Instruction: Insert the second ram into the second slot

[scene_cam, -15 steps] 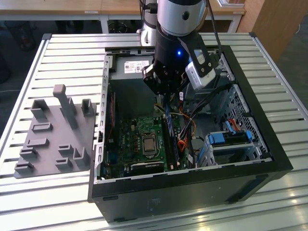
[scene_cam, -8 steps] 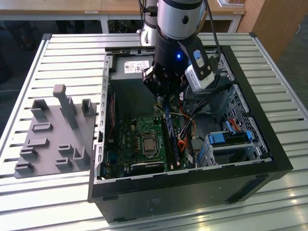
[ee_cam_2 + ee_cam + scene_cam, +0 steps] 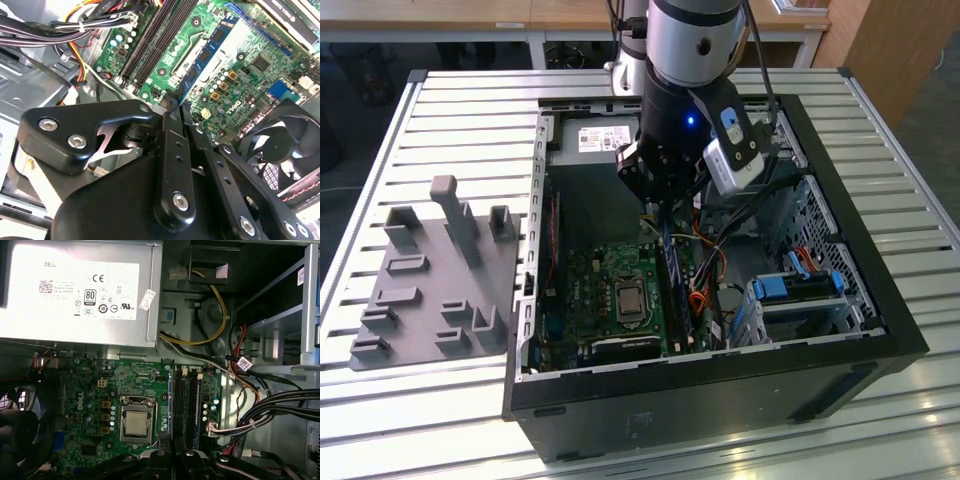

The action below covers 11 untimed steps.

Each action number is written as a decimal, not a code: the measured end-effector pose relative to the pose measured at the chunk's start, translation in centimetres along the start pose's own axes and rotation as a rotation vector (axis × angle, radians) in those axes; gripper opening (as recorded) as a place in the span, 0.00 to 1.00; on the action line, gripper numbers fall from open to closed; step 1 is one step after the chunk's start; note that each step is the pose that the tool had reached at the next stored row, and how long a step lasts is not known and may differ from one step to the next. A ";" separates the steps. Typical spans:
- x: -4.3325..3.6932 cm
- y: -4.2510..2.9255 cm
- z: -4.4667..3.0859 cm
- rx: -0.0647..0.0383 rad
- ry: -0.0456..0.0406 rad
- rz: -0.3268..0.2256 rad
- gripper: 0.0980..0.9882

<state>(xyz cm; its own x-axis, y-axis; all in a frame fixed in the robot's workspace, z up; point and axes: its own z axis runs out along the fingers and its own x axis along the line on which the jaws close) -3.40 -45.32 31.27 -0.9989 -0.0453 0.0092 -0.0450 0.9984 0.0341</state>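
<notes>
Black-walled computer case (image 3: 700, 410), open on top, on a slatted metal worktop (image 3: 470, 110). Beside it, toward the exterior view's left, a grey plastic fixture (image 3: 430, 280) with upright posts, well apart from the work. Inside, a green motherboard (image 3: 90, 390) with the processor socket (image 3: 136, 422) near its middle, a grey power supply (image 3: 80, 290) along one wall, a black fan (image 3: 280, 145) at the board's edge. Crowding one side of the memory slots (image 3: 155, 40): bundles of black, yellow and orange cables (image 3: 50, 25), close against the slots' outer flank. Further toward the exterior view's right, blue drive-bay latches (image 3: 790, 287).

Down among all this, the black tool (image 3: 176, 100), pinched narrowly on the near end of the second ram (image 3: 205, 52). Blue stick with dark chips, reaching straight out from the fingertips, parallel to the slots. In the second wrist view, seen over the board between slots and socket. Cannot tell whether touching a slot.
</notes>
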 end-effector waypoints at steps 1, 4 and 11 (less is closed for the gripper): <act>0.00 0.00 0.07 0.001 0.0000 0.001 0.04; -0.02 -0.01 0.31 0.001 -0.0001 0.004 0.04; -0.04 -0.03 0.79 0.001 -0.0001 0.006 0.04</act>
<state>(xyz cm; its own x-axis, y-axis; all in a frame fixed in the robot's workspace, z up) -3.37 -45.32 30.48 -0.9992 -0.0389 0.0093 -0.0385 0.9987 0.0329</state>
